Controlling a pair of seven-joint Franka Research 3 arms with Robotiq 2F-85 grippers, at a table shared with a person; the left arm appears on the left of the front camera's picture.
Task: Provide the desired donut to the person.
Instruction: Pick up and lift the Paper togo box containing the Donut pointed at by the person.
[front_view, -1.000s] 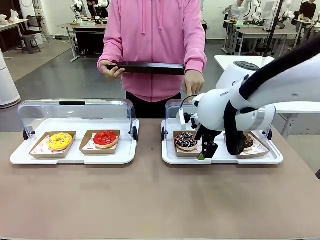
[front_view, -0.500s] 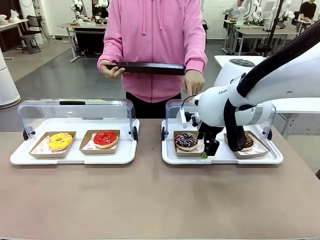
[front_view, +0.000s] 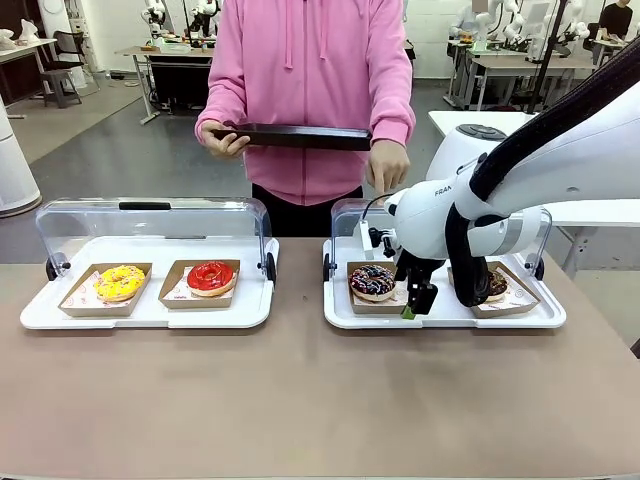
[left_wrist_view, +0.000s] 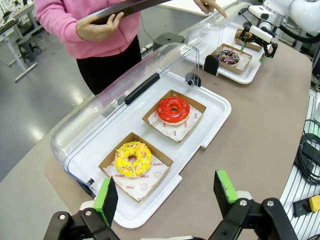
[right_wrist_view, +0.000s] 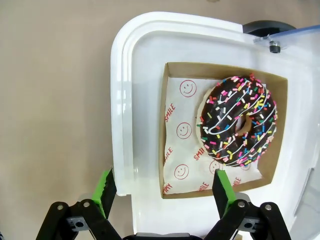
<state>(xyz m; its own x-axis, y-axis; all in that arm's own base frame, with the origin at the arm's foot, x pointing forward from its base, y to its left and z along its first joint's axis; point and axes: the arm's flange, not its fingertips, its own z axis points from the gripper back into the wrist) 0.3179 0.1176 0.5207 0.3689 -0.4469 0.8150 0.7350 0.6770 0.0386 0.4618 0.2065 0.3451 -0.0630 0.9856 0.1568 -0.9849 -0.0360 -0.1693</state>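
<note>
The left gripper (left_wrist_view: 167, 192) hangs spread wide above the worktop (left_wrist_view: 260, 130), near the yellow donut (left_wrist_view: 133, 159). The right gripper (right_wrist_view: 165, 187), fingers apart, sits at the white tray's (right_wrist_view: 122, 100) rim, just beside the chocolate sprinkled donut (right_wrist_view: 240, 127) in its cardboard box (right_wrist_view: 200, 70). Beyond, the person (front_view: 310, 90) holds a black tray (front_view: 290, 136).

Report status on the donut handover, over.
Left gripper open short of the left tray. Right gripper open, down at the edge of the chocolate sprinkled donut's cardboard tray, nothing gripped. Lid raised; person's hand close behind it.
</note>
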